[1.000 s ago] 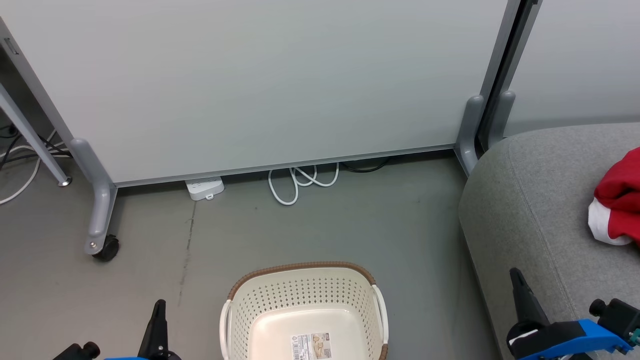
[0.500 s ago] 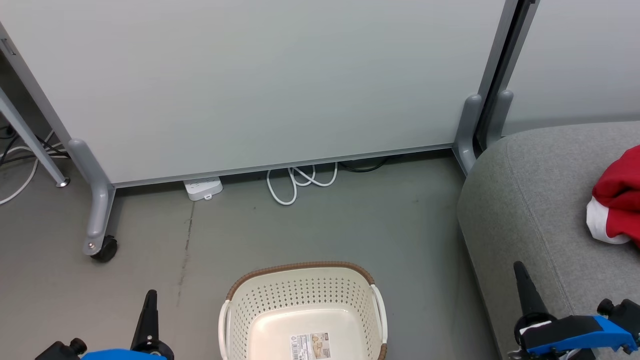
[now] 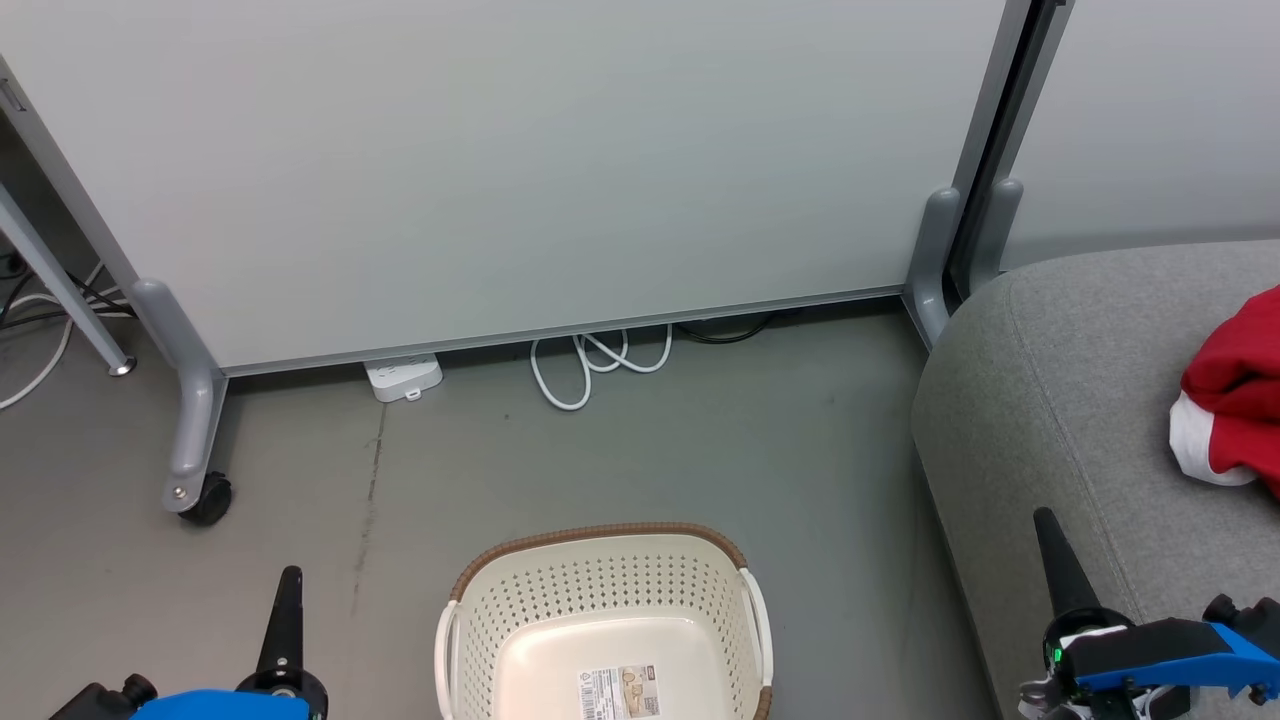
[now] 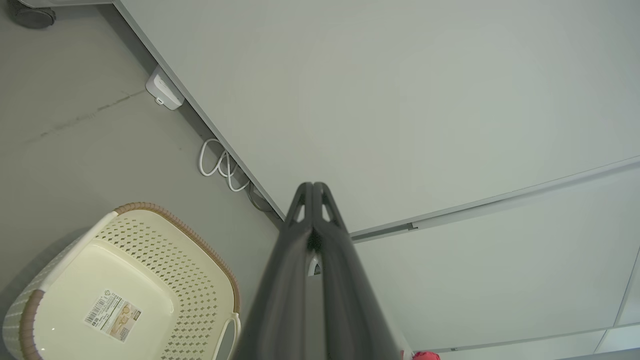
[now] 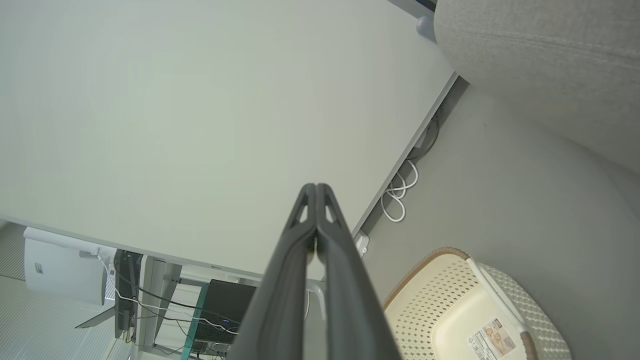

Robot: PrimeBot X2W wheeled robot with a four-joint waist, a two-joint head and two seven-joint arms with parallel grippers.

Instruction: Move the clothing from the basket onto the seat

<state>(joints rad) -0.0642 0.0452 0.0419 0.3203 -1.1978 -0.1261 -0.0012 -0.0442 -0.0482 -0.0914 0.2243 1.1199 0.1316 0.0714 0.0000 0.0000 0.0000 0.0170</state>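
Both arms have risen slightly in the last second; left gripper (image 3: 287, 582) and right gripper (image 3: 1046, 522) are clenched on nothing; the perforated plastic basket (image 3: 600, 533) holds just a label (image 3: 620, 692) on its smooth floor; soft red clothing (image 3: 1236, 395) lies crumpled on the woven grey seat (image 3: 1060, 400); task looks done

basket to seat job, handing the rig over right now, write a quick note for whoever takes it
Left gripper: shut, holding nothing, low beside the basket.
Right gripper: shut, holding nothing, near the seat front.
Basket: on the floor, just a label inside.
Clothing: red and white heap on the seat, cut by the head view's right edge; cannot tell whether it is both garments.
Left to do: confirm that; otherwise the job looks done.
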